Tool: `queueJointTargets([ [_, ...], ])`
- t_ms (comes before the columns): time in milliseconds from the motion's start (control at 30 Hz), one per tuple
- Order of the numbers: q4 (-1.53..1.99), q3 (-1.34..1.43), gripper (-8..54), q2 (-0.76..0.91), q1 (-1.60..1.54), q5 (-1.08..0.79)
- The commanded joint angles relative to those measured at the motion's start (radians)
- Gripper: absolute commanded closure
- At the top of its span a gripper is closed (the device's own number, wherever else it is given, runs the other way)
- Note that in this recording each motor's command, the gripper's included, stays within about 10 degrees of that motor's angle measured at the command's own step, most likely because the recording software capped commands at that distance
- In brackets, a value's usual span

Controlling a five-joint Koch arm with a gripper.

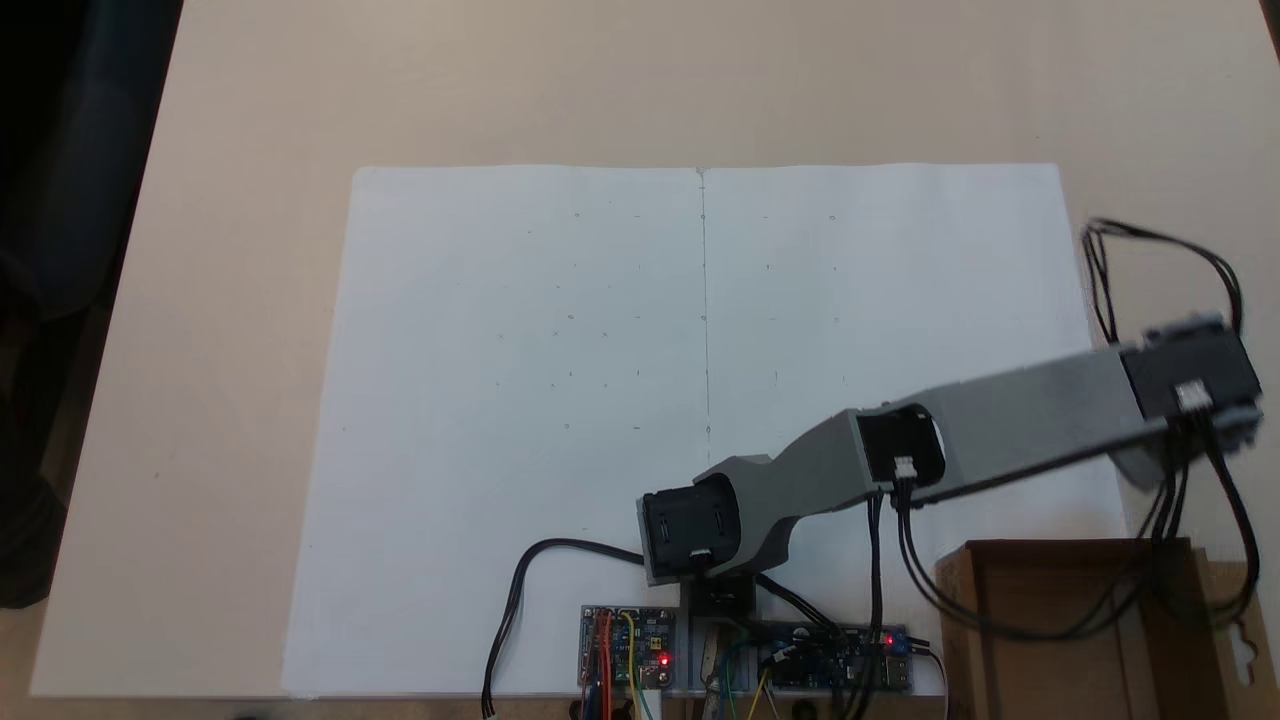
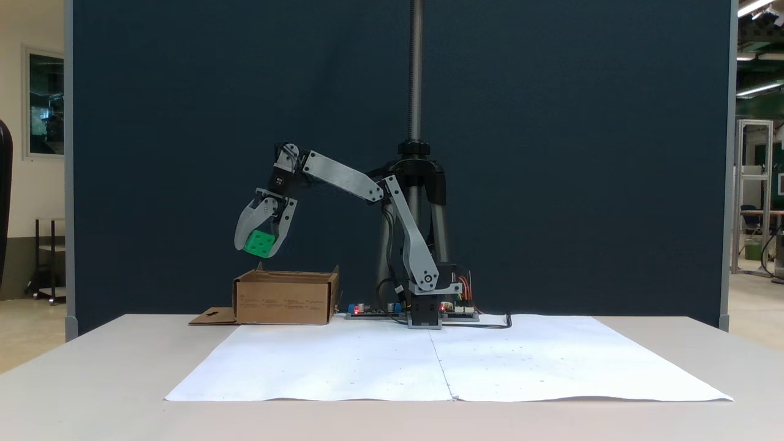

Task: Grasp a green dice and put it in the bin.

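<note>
The bin (image 2: pixel 285 298) is a brown cardboard box with low walls, and it sits on the table (image 2: pixel 92 367) just past the far left corner of the big white paper (image 2: pixel 441 361) in the fixed view from the front. A flat flap with a cut-out hole lies on the table at its left side. In the fixed view from above, the bin (image 1: pixel 1060 640) is at the bottom right, and black cables from the arm hang across its open top. The part of the inside that shows is plain brown, with nothing lying in it. The green dice (image 2: pixel 259 243) is not in the bin. It is up in the air, in front of the bin and not yet over it, and there is a clear gap between it and the box top. The gripper (image 2: pixel 262 245) points down and its two gray jaws are squeezed on the dice, one on each side. The dice is a small bright green cube with soft round corners, and it sits tilted between the jaws. Small dark dots show on the face turned to the front camera. The arm (image 2: pixel 367 190) bends up from its base and reaches over toward the bin.
</note>
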Motion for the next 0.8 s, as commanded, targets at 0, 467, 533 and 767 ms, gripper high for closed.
queueJointTargets([
  [0,0.094,-0.038,33.1,0.055,0.075,0.008],
  [467,0.232,0.120,33.1,0.046,0.255,-0.166],
  [533,0.232,0.160,33.1,0.046,0.262,-0.173],
  [767,0.186,0.225,33.1,0.038,0.285,-0.209],
])
